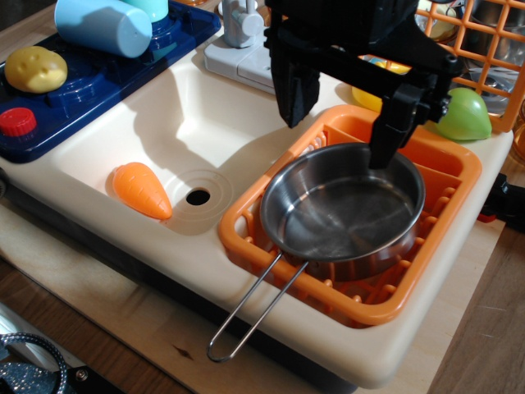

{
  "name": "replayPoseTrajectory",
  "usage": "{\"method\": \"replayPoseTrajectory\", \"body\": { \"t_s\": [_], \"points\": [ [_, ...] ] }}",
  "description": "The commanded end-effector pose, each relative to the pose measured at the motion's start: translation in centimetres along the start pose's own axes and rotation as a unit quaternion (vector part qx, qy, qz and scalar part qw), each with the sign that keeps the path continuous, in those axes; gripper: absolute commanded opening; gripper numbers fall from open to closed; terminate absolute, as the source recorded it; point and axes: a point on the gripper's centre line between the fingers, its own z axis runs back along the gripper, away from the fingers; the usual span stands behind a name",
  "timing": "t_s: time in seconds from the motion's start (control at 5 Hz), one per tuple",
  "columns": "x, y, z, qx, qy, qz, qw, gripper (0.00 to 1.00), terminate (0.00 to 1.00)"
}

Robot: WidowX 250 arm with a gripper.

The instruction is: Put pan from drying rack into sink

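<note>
The shiny steel pan (344,212) lies in the orange drying rack (447,176), its wire-loop handle (250,312) sticking out over the rack's front edge toward the lower left. The cream sink (184,115) lies left of the rack, with its drain hole (198,196) near the front. My black gripper (340,127) hangs open just above the pan's far rim. One finger (295,90) is over the rack's left edge and the other finger (390,131) is over the pan's back right rim. It holds nothing.
An orange toy carrot (141,189) lies in the sink beside the drain. A dark blue stovetop (90,82) with a potato (34,69), a red knob (17,121) and a light blue cup (102,26) sits at left. A grey faucet (238,41), a green pear (461,115) and a tall orange wire basket (480,49) stand behind.
</note>
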Motion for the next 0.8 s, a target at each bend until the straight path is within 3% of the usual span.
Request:
{"method": "replayPoseTrajectory", "body": {
  "t_s": [0.0,0.2,0.6],
  "points": [
    [0.8,-1.0,0.4,-0.015,-0.018,0.015,0.9996,1.0,0.0],
    [1.7,-1.4,0.3,-0.041,-0.015,0.038,0.9983,1.0,0.0],
    [2.3,-2.8,0.7,-0.034,-0.02,0.046,0.9982,1.0,0.0]
  ]
}}
